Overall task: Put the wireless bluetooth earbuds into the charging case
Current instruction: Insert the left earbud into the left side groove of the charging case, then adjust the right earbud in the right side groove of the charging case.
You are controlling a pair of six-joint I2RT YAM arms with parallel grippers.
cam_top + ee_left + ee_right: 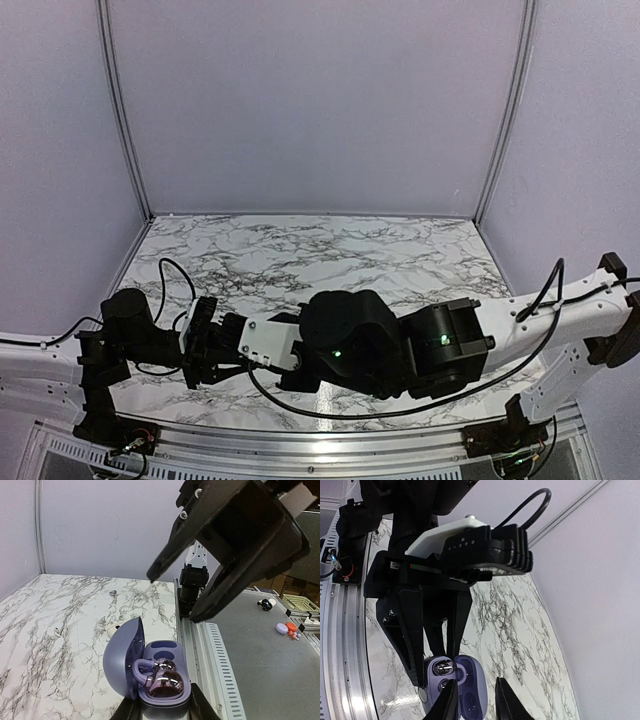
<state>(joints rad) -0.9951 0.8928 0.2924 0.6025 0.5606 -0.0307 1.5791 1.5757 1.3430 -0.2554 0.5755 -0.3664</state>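
The left gripper [162, 711], at the bottom centre of the left wrist view, clamped the base of the charging case [122, 660], a smooth lavender clamshell with its lid raised. One glossy purple earbud [165, 682] sat in a well. The right gripper [171, 598] hung at upper right, partly open and empty.

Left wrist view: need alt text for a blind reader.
An open lavender case, a glossy purple piece inside, is gripped in the left tool at the edge of the marble table. The right tool hangs above it, jaws partly open.
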